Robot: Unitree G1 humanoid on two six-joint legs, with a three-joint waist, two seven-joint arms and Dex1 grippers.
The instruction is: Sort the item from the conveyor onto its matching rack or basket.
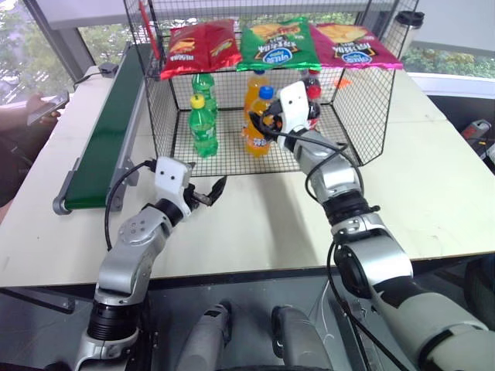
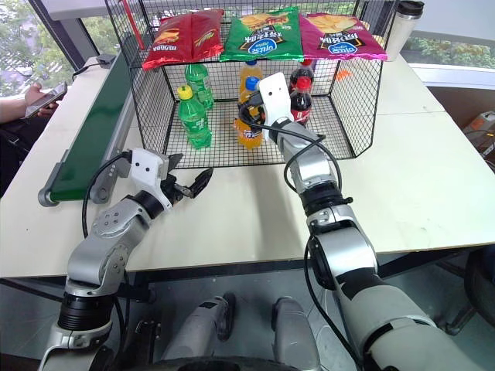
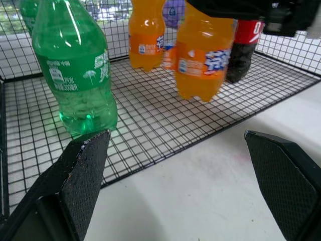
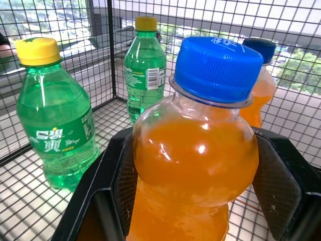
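The item, an orange soda bottle (image 1: pixel 258 133) with a blue cap, stands upright inside the black wire basket (image 1: pixel 363 116), near its open front. My right gripper (image 1: pixel 264 122) is shut on the bottle's upper body, one finger on each side of it (image 4: pixel 193 160). I cannot tell whether its base touches the gridded floor. My left gripper (image 1: pixel 210 193) hangs open and empty over the white table in front of the basket, fingers (image 3: pixel 85 170) wide apart. The dark-green conveyor (image 1: pixel 104 131) runs along the left with nothing on it.
In the basket stand two green bottles (image 1: pixel 203 124), a second orange bottle (image 1: pixel 255 89) and two cola bottles (image 1: pixel 312 97). Three chip bags (image 1: pixel 278 42) lie on its top. A person's hand holding a phone (image 1: pixel 42 108) is at far left, and a steel tumbler (image 1: pixel 406 27) at back right.
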